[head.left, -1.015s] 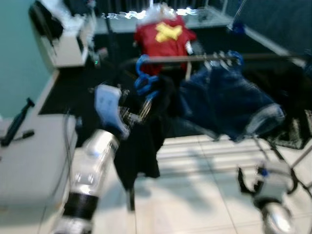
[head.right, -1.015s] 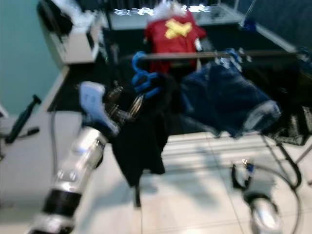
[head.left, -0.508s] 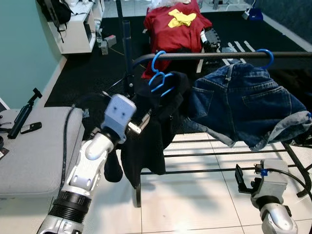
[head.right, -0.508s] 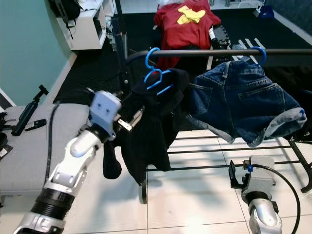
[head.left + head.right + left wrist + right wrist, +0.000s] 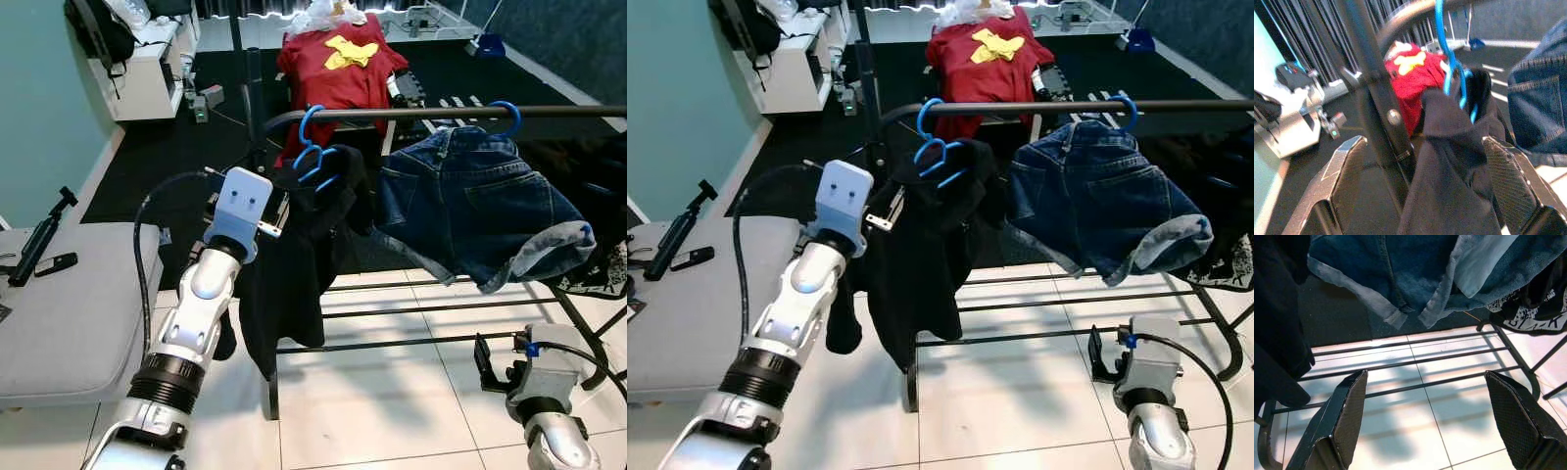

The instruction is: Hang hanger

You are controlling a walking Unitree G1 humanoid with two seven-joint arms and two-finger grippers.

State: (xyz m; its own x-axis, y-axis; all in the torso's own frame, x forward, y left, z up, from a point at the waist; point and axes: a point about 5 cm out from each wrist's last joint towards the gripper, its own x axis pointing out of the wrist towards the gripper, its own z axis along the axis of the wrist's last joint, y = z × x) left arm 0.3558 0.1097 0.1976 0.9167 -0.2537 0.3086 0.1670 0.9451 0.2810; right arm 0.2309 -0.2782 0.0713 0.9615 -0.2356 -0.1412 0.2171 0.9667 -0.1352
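A blue hanger point(image 5: 313, 147) carrying a black garment point(image 5: 289, 274) hangs by its hook on the dark rack rail point(image 5: 411, 114). My left gripper point(image 5: 277, 208) is raised beside the garment, just below the hanger. In the left wrist view the left gripper point(image 5: 1420, 144) is open, with the black garment point(image 5: 1449, 186) and the rack's post point(image 5: 1378, 112) between its spread fingers. A second blue hanger point(image 5: 507, 113) holds denim shorts point(image 5: 470, 211) further right on the rail. My right gripper point(image 5: 1425, 377) hangs low and open over the tiled floor, holding nothing.
A grey cushioned bench point(image 5: 69, 323) stands at the left with a phone point(image 5: 56, 262) and a black stick point(image 5: 39, 240) on it. The rack's lower bars point(image 5: 441, 308) cross above the tiles. A red shirt point(image 5: 338, 59) lies behind the rack, and a patterned garment point(image 5: 602, 274) hangs at the right.
The blurred view has steadied and shifted. My left arm now stands a little lower and closer to the black garment. The hanger stays hooked on the rail.
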